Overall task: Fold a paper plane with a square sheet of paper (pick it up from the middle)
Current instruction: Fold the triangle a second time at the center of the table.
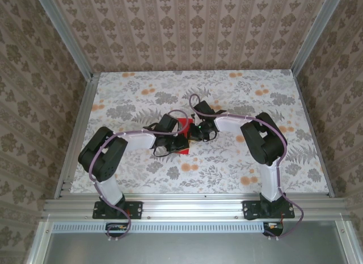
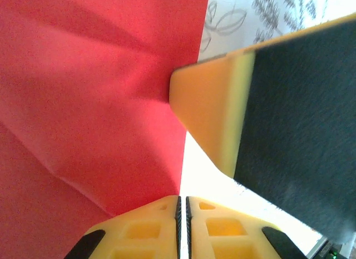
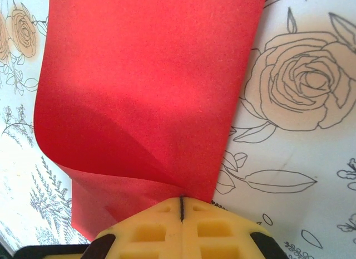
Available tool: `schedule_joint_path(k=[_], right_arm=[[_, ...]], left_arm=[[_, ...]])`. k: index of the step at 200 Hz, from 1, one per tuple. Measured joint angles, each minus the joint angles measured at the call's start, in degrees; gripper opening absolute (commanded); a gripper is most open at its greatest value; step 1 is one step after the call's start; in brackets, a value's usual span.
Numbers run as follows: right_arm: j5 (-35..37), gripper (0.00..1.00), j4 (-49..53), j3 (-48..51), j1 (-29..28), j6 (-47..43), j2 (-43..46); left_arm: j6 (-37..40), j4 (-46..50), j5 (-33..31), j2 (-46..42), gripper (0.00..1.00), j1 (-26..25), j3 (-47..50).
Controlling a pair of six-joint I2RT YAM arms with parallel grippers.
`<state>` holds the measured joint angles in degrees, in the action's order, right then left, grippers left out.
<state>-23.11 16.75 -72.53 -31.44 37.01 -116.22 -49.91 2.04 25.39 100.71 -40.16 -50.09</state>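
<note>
Sheet of red paper (image 3: 150, 92), creased, edge curled, pinched in right claw (image 3: 182, 206)

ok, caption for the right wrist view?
Right fingers pinch the curled red sheet of paper over the floral tabletop.

The top camera looks steeply down from high above, well away from the square sheet of paper (image 1: 182, 126). Both wrist cameras press close on that shared sheet, seemingly from opposite sides.
</note>
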Motion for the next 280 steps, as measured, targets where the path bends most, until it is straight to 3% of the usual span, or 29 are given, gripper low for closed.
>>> schedule_joint_path(k=[118,210,280], right_arm=[[0.0,0.04,0.0,0.0,0.0,1.0,0.0],[0.0,0.04,0.0,0.0,0.4,2.3,-0.1],[-1.1,0.06,-0.3,0.0,0.8,2.2,-0.1]], left_arm=[[-0.6,-4.3,0.5,0.9,0.12,-1.6,2.1],[0.2,-5.7,2.5,0.2,0.19,-2.7,2.9],[-1.4,-6.7,2.2,-8.7,0.21,3.7,6.2]])
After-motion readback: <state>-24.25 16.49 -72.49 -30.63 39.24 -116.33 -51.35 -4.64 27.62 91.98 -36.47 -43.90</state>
